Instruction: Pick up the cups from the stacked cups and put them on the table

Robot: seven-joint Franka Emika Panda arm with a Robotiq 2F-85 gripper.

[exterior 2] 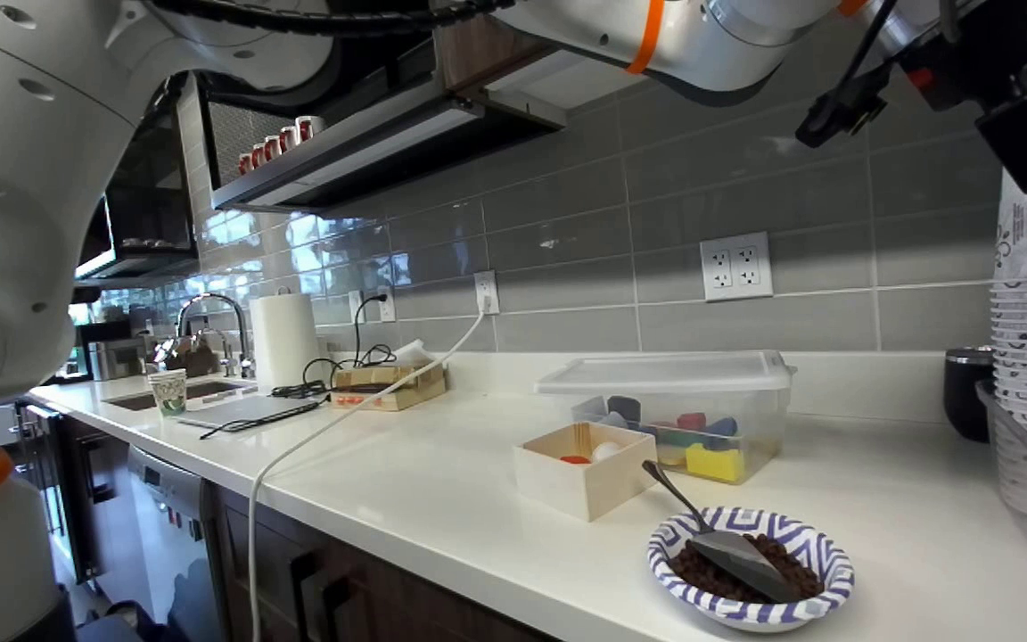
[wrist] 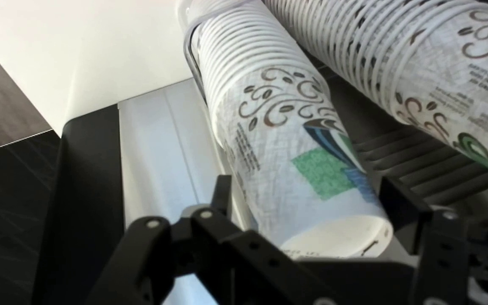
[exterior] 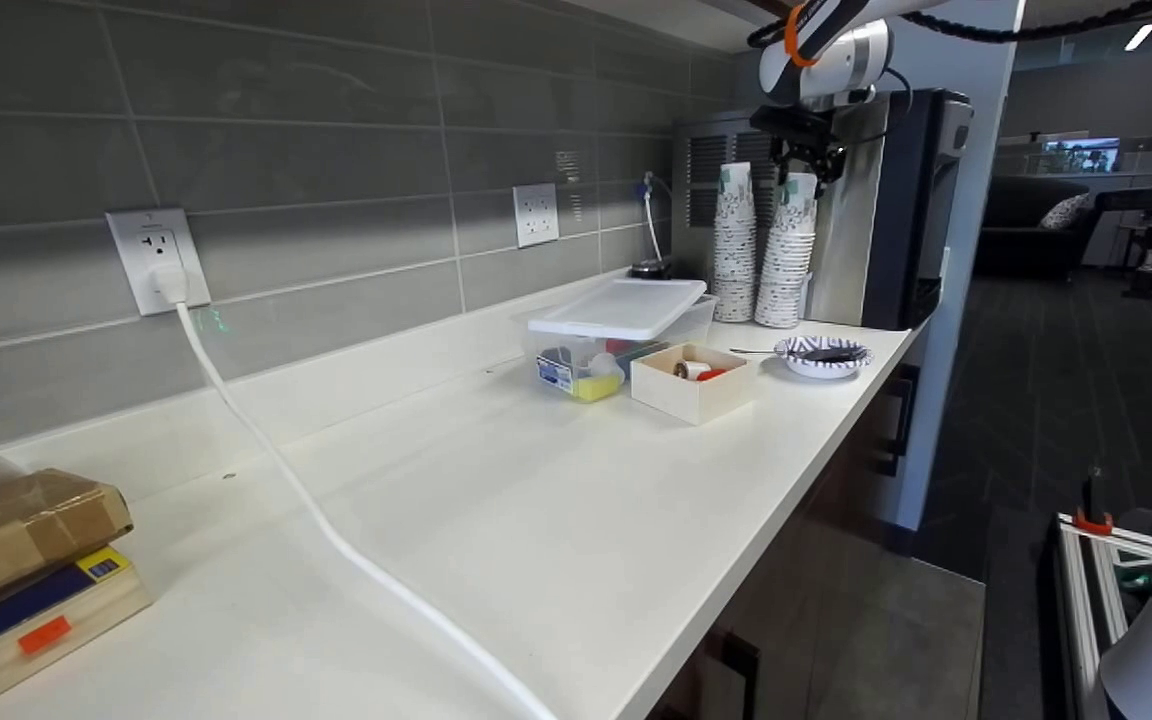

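Glossy grey tiles point(exterior: 316, 150) with pale joints back a long, smooth white countertop point(exterior: 536, 500); at its end, two tall columns of stacked cups point(exterior: 784, 270) stand close to a steel-sided machine point(exterior: 851, 230) with slatted vents. Both columns run upright, side by side, the cups mouth down with their narrower bases uppermost; in an exterior view the one nearer the steel leans slightly. Its top cup point(wrist: 286, 140) sits between the black fingers point(wrist: 223, 192) of the gripper point(wrist: 307, 199), which are spread apart; whether the finger on the vented side touches it cannot be told. That cup is tapered paper printed with brown scrolls and beans, a green square and blue strokes, its recessed base showing as a pale oval. Below, rolled rims pack into close ribs, a clear holder point(wrist: 190, 51) around the lower ones. Farther along stand a blue-patterned white bowl point(exterior 2: 834, 575) of brown pellets point(exterior 2: 701, 571) with a dark utensil point(exterior 2: 743, 561) in it, a wooden box point(exterior 2: 554, 481) and a translucent lidded bin point(exterior 2: 674, 374).
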